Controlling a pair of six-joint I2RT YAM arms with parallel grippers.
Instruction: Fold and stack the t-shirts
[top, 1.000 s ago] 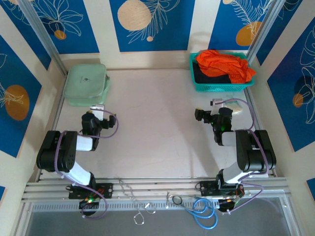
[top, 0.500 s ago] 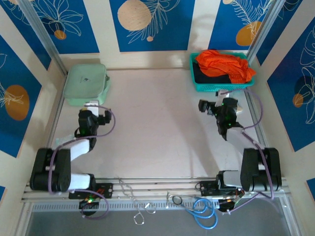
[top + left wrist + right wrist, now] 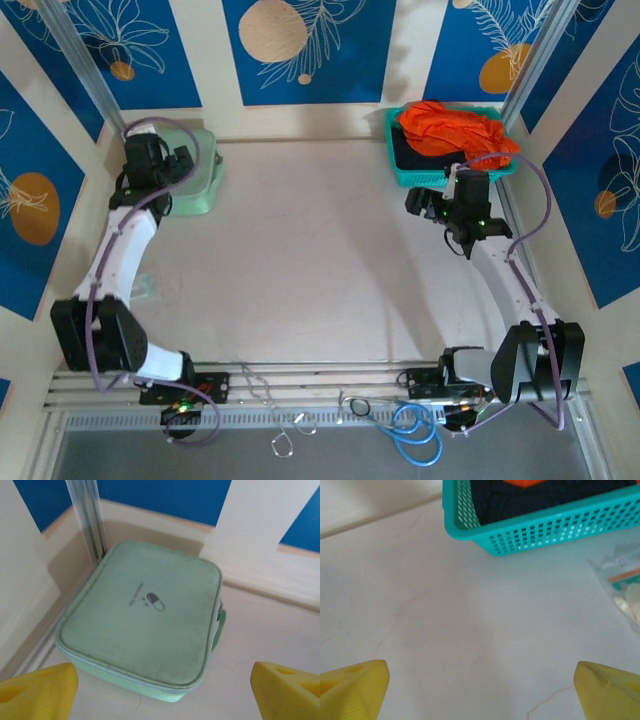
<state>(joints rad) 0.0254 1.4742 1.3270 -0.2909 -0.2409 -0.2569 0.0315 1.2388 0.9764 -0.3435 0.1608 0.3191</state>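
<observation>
Orange cloth catches the eye first: the orange t-shirt (image 3: pixel 455 133) sits heaped on the black t-shirt (image 3: pixel 408 150) inside the teal basket (image 3: pixel 440 178) at the far right corner of the table (image 3: pixel 320 250). The right gripper (image 3: pixel 480 692) hovers just in front of the basket's near wall, its yellow fingers (image 3: pixel 355 685) spread wide with only bare tabletop between them. Over on the far left, well apart from both shirts, the left gripper (image 3: pixel 160 687) hangs above the pale green zipped case (image 3: pixel 145 615), likewise spread and holding nothing.
</observation>
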